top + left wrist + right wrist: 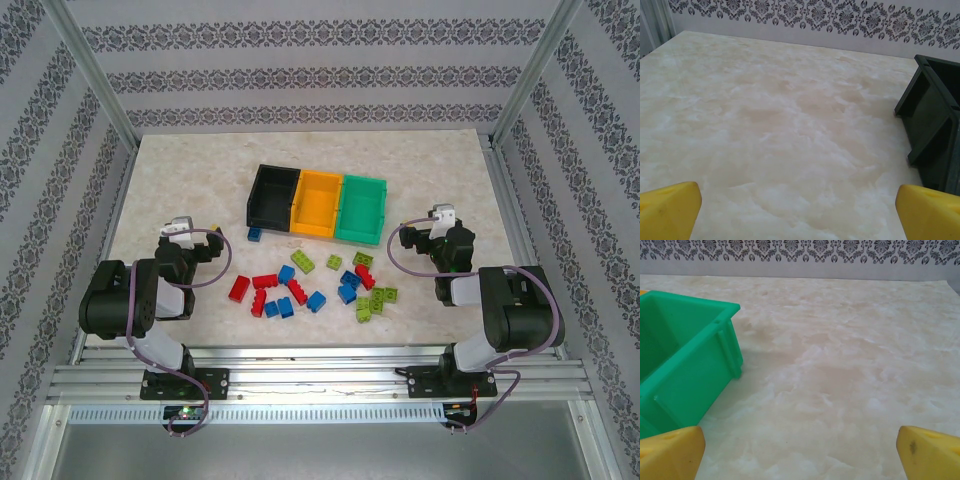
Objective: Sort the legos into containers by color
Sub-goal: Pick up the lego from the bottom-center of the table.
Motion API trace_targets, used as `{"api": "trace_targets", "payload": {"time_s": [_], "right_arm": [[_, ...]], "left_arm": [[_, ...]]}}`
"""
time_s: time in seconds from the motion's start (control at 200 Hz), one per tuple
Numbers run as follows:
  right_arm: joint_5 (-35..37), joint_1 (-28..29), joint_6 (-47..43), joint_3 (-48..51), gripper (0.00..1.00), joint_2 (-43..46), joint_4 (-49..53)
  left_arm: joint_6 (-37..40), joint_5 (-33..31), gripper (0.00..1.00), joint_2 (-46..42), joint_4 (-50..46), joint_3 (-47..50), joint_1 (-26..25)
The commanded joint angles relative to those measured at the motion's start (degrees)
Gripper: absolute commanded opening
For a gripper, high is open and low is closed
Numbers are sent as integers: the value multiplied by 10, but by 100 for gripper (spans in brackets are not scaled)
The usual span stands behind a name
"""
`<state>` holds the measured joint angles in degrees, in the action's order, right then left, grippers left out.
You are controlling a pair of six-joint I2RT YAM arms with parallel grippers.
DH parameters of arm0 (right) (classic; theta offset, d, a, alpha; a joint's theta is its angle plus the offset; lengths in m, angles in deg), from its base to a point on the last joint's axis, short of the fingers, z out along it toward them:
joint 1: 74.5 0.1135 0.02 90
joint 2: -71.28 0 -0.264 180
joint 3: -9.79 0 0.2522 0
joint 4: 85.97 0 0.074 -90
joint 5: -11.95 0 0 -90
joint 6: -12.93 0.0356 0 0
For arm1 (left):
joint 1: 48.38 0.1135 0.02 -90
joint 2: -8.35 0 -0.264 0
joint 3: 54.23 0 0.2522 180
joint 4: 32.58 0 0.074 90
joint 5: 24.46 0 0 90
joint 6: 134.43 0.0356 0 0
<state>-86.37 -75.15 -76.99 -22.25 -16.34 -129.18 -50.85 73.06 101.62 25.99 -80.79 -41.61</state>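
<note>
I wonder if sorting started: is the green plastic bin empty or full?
Empty. From above, the green rectangular plastic bin has a bare floor; small lime green plastic bricks lie outside it.

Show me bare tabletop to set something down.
Free: marbled beige tabletop behind the bins; left of the black plastic bin, ahead of the left hand; right of the green plastic bin, ahead of the right hand. Crowded: small red, blue, lime plastic bricks between bins and arm bases.
</note>
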Motion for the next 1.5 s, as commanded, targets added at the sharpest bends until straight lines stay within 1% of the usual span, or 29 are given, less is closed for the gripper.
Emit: {"api": "trace_targets", "payload": {"time_s": [0.0,0.09,0.14,0.19,0.27,0.29,0.375,0.42,0.455,0.745,0.839,0.919,1.044,1.089,1.114,1.139,1.219,1.269,1.299,1.329,1.344,1.434,1.499], "right_arm": [[-11,-6,9,-10,98,-5,-3],[-11,-5,10,-10,98,-6,-3],[-11,-5,10,-10,98,-6,-3],[-11,-5,9,-11,98,-6,-3],[-11,-5,9,-10,98,-6,-3],[-11,-4,9,-10,98,-6,-3],[-9,-4,10,-11,98,-6,-1],[5,-4,14,-11,98,-6,3],[12,-4,16,-28,98,-6,5],[19,-1,14,-28,98,-6,6],[33,2,17,-27,98,-3,8],[56,7,15,-22,99,31,23],[61,10,13,-28,98,115,106],[64,10,16,-29,98,148,130],[68,10,26,-30,98,166,139],[78,10,47,-28,98,185,141],[87,8,127,-38,98,239,200],[65,3,179,-75,98,270,293],[36,1,195,-103,98,277,351],[-6,-2,206,-125,98,278,383],[-22,-3,212,-134,98,277,391],[-173,-14,286,-165,98,246,390],[-257,-14,335,-184,99,214,391]], "left_arm": [[4,7,99,-8,-4,-7,-2],[5,7,100,-9,-4,-9,-2],[11,22,100,-10,-22,-19,-2],[23,55,100,-14,-60,-38,-2],[56,137,100,-14,-124,-70,-4],[63,144,100,-14,-135,-75,-5],[64,141,100,-14,-132,-75,-9],[65,141,100,-17,-137,-75,-9],[65,141,100,-16,-135,-76,-9],[64,141,100,-15,-135,-75,-9],[61,128,100,-15,-132,-73,-9],[50,98,100,-18,-125,-70,-10],[47,88,100,-40,-126,-60,-10],[41,81,100,-61,-145,-61,-10],[39,74,100,-80,-173,-66,-10],[38,68,100,-104,-208,-73,-10],[16,32,99,-185,-343,-111,-9],[-10,7,99,-228,-405,-132,-9],[-27,-9,99,-249,-430,-139,-8],[-48,-27,99,-270,-448,-142,-8],[-62,-35,99,-280,-453,-142,-7],[-154,-93,99,-333,-460,-120,0],[-210,-105,99,-372,-444,-87,10]]}}
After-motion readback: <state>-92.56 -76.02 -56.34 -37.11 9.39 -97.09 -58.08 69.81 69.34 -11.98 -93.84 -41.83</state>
